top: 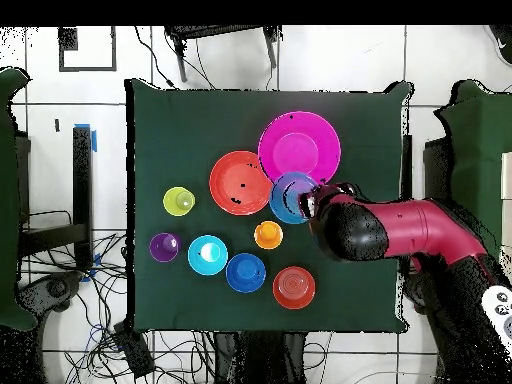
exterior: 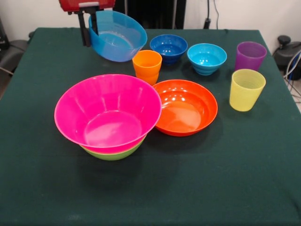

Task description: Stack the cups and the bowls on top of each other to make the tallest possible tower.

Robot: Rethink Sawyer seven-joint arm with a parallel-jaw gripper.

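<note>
Now my gripper (exterior: 92,26) pinches the rim of the light, glossy translucent blue plastic bowl (exterior: 117,35), tilted aloft behind the big pink bowl (exterior: 108,113); slippery rim grip.

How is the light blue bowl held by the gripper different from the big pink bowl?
The light blue bowl is tilted and lifted by the gripper; the pink bowl sits level, nested in a lime green bowl. The pink bowl looks wider. The blue one is see-through, the pink one solid. Both are round, glossy plastic.
</note>
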